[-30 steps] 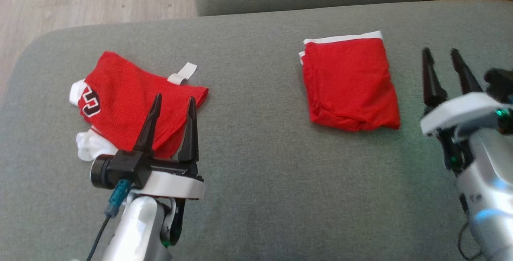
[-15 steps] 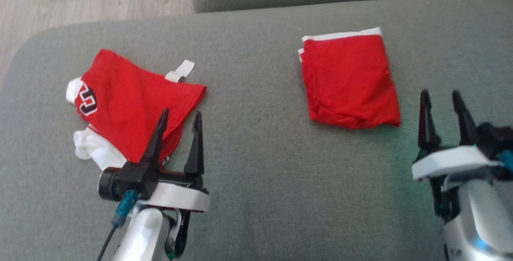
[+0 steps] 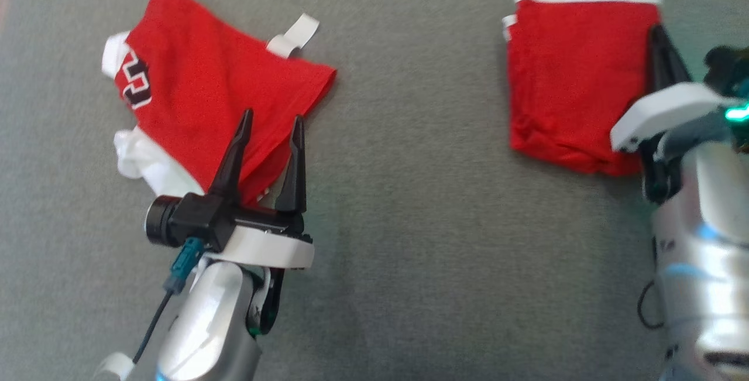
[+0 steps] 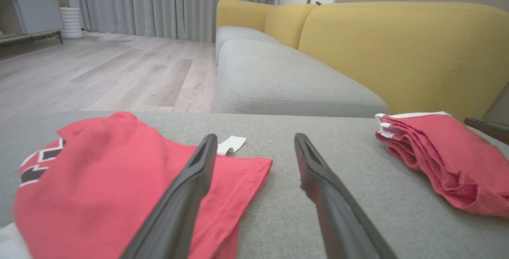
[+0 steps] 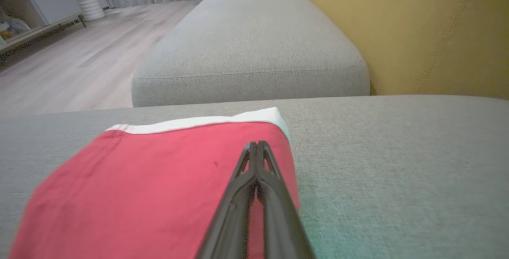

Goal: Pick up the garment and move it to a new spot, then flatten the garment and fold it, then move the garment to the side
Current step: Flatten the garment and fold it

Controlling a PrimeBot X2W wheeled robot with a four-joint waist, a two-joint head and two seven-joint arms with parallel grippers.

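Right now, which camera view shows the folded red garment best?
Head view: the folded red garment appears from above, nearly whole, though the right claw covers its right edge. The right wrist view crops its near part; the left wrist view shows its layered side.

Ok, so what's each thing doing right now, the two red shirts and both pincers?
Left red garment: crumpled, unfolded, lying on the grey cushion.
Right red garment: folded into a neat stack, lying flat.
Left pincer: open, holding nothing, over the crumpled garment's edge.
Right pincer: shut, tips over the folded garment's edge, no cloth seen between them.
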